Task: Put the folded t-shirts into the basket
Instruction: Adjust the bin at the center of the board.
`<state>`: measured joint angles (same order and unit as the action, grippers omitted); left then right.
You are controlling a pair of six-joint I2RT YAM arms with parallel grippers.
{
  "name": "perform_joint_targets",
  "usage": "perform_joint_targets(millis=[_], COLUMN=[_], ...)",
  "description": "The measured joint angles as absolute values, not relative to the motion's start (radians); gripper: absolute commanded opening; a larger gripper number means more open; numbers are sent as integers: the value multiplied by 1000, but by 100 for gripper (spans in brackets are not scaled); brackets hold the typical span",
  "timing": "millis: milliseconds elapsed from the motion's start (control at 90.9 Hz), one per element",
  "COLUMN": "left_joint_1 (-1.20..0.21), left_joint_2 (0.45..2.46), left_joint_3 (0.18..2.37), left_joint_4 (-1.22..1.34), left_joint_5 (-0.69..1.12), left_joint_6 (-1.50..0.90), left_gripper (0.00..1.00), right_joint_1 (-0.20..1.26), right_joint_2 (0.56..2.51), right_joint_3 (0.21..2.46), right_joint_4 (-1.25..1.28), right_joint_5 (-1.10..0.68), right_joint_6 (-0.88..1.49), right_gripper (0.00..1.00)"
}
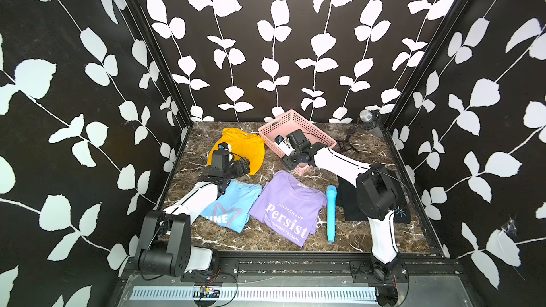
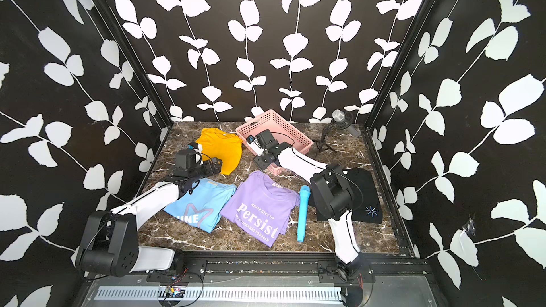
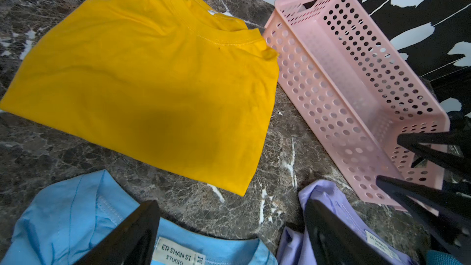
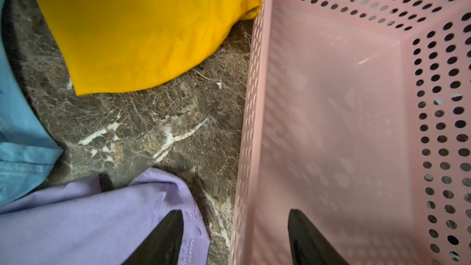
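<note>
Now the pink basket (image 1: 311, 126) sits toward the bench's (image 1: 260, 239) back, beside the mustard shirt (image 1: 242, 146); its long wall on that side stands between our spread right jaws, touching neither. Our left jaws are spread too.

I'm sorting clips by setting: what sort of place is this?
Likely a robot test booth, not a home: leaf-print backdrop on a black frame, a marble-look table, and two arms bolted to its front rail.
</note>
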<state>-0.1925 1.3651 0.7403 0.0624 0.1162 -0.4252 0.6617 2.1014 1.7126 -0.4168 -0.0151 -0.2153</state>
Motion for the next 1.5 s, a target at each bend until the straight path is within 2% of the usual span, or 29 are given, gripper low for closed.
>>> perform_joint_targets(millis=[176, 451, 781, 1067, 1496], left_joint_1=[-196, -196, -196, -202, -202], left_joint_2=[1365, 1365, 1375, 1394, 1413], left_joint_3=[740, 740, 740, 740, 770], left_joint_4=[53, 48, 30, 26, -15], left_joint_5=[115, 115, 112, 113, 109], left_joint_6=[-419, -409, -398, -394, -377], left_gripper=[92, 92, 92, 93, 93], right_joint_1=[651, 610, 497, 402, 393], right_joint_2=[2152, 2161, 2161, 2160, 2151], right_joint_3=[1773, 1813, 1809, 1802, 1796], right_joint_4=[-492, -581, -669, -704, -758], right_joint_5=[-4, -5, -41, -70, -198], right_joint_6=[-274, -368, -480, -670, -907], right_gripper=[37, 21, 14, 8, 6])
